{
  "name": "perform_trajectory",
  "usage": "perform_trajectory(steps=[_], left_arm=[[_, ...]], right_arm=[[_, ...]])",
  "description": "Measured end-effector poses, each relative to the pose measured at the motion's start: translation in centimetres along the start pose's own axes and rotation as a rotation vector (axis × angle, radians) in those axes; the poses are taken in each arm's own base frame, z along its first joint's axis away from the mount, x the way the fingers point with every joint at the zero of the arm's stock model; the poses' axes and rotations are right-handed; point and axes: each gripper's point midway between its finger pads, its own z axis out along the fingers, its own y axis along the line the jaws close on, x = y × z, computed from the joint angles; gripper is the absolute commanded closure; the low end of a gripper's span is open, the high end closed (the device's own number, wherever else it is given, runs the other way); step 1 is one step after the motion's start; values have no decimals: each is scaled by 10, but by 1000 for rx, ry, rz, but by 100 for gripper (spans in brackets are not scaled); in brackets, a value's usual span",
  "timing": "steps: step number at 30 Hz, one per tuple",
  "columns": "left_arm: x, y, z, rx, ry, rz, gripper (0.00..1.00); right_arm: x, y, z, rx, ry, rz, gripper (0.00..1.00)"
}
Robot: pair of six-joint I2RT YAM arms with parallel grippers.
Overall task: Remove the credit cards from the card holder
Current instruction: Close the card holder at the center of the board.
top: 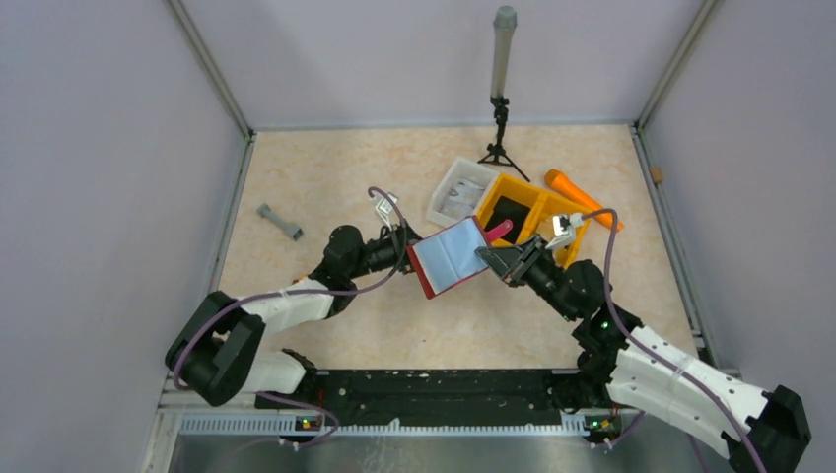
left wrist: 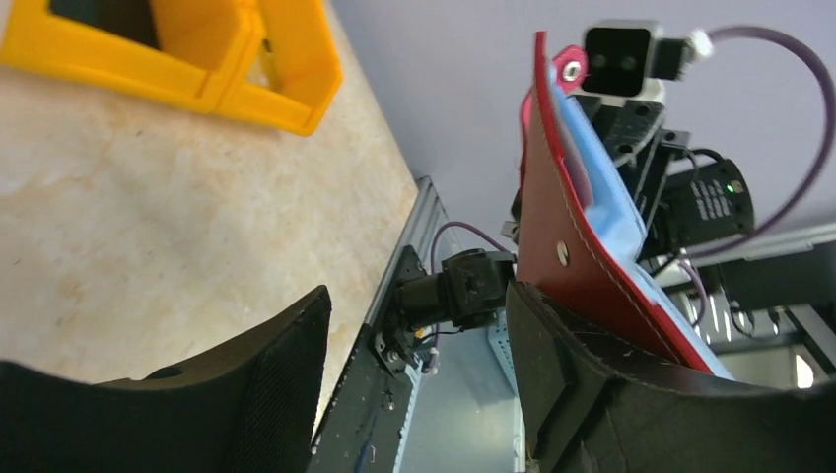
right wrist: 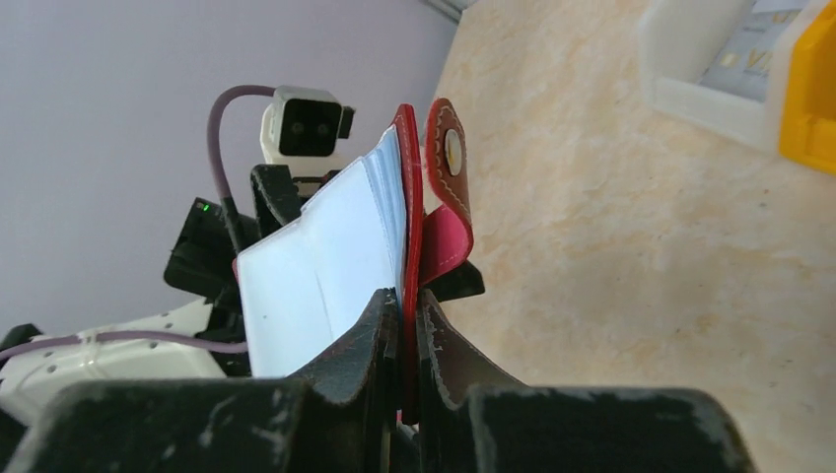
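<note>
Holding: the right gripper [top: 489, 259] is clamped on one edge of the wallet [top: 423, 282]. In the right wrist view its two fingers [right wrist: 380, 325] press flat on either side of the red cover [right wrist: 408, 197].
Wallet, place: it is up in the air over the middle of the table [top: 325, 177], between the two grippers and just in front of the yellow bin [top: 537, 202]. It rests on no surface.
Wallet, look: it is dark red outside with pale stitching along the rim [left wrist: 552, 227] and spread open like a book, its inside turned up toward the top camera. A narrow reddish tab [right wrist: 449, 187] with a round metal snap sticks out at the edge near the right gripper, and a small stud shows on the outer cover.
Cards: the cards [top: 449, 251] sit inside the wallet. Their pale bluish-white faces fill the open side, and thin stacked edges show beside the cover [right wrist: 315, 266].
Left gripper: the left gripper [left wrist: 419, 296] has its fingers spread wide with nothing between them. The wallet's red cover rises just beside one finger, outside the gap. Whether they touch cannot be told.
Around: a white tray [top: 441, 202] lies against the bin's left side, an orange handle-like piece [top: 577, 187] lies behind the bin, and a small grey piece [top: 280, 222] lies well apart at the left.
</note>
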Motion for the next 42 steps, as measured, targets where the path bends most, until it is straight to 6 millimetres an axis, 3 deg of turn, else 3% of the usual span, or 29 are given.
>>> perform_trajectory(steps=[5, 9, 11, 17, 29, 37, 42], left_arm=[[2, 13, -8, -127, -1, -6, 42], [15, 23, -5, -162, 39, -40, 58], [23, 29, -2, -178, 63, -56, 61], [33, 50, -2, -247, 83, -93, 62], [59, 135, -8, -465, 119, -215, 60], [70, 163, -10, -507, 130, -262, 59], [71, 166, -6, -489, 135, -267, 59]], right_arm=[[-7, -5, -3, 20, -33, -65, 100], [0, -14, 2, 42, -16, -84, 100], [7, -24, 6, 68, 4, -99, 100], [21, -47, 9, 150, 34, -209, 100], [49, -102, 9, 332, 128, -451, 100], [71, -140, 3, 438, 233, -653, 100], [91, -147, 4, 485, 295, -812, 100]])
